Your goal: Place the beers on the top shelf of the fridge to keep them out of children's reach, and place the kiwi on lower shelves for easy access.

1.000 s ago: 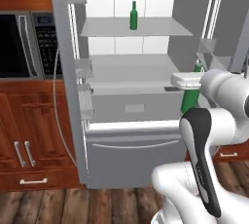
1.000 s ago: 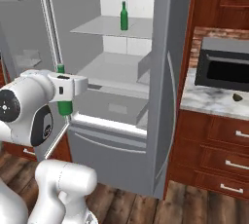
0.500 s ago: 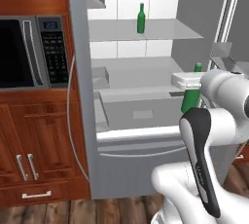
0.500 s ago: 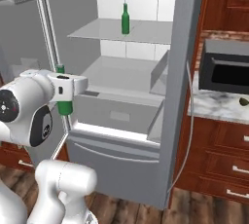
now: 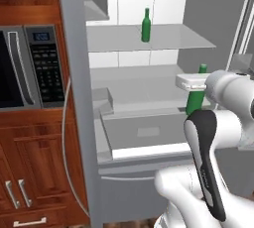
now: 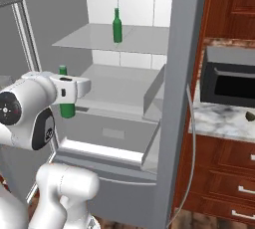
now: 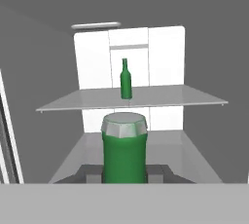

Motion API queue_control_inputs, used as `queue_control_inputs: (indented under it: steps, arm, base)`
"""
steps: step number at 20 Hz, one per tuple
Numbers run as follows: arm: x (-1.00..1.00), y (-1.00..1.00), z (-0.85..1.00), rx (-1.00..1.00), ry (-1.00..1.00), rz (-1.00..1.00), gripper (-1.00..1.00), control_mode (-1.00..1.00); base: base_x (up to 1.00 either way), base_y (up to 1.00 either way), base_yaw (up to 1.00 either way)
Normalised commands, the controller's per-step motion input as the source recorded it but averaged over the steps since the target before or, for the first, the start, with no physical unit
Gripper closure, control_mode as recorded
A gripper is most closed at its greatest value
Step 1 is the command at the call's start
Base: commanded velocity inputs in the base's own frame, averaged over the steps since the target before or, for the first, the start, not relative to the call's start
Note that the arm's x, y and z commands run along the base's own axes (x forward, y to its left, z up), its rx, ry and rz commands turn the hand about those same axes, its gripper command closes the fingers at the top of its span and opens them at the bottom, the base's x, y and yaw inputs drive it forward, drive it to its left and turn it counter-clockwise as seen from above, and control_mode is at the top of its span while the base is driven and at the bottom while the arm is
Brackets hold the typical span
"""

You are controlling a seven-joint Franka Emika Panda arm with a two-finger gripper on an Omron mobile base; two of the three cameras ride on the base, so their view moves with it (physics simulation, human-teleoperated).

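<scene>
one small green glass bottle with a slim neck point(image 5: 146, 25) stands upright on the thin flat pale grey top shelf point(image 5: 168, 41) of the tall grey fridge point(image 6: 185, 49), near the middle of the slab and close to the white back wall (the hand view shows it straight ahead, small and far off point(image 7: 126, 79)). the second green glass bottle point(image 6: 65, 100) is held upright in the robot's two-finger gripper point(image 6: 66, 87), out in front of the fridge's open cavity and lower than the top shelf; in the left base view its neck rises above the white hand and its body point(image 5: 196, 100) hangs below it. in the hand view this held bottle point(image 7: 124, 150) stands between the two dark finger tips point(image 7: 156, 171), its silvery cap facing the camera, and the fingers sit closed against its sides. below the top shelf lies a pale grey-white lower shelf point(image 6: 117, 91), and under it a white-fronted drawer point(image 6: 109, 134). the small oval brownish-green kiwi point(image 6: 250, 117) rests on the marbled counter point(image 6: 224, 123) to the right of the fridge, just in front of the black countertop oven point(image 6: 230, 77), well apart from both bottles. dark wooden drawers point(image 6: 224, 183) sit under that counter
</scene>
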Motion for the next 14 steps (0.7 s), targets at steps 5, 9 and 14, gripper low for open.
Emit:
queue_control_inputs:
  steps: [5, 9, 14]
  arm:
    - [0.00, 0.00, 0.00, 0.00, 0.00, 0.00, 1.00, 1.00]
    - [0.00, 0.00, 0.00, 0.00, 0.00, 0.00, 1.00, 1.00]
    - [0.00, 0.00, 0.00, 0.00, 0.00, 0.00, 1.00, 1.00]
  base:
    - [0.55, 0.00, -0.07]
    - [0.48, 0.00, -0.07]
    - [0.42, 0.00, -0.07]
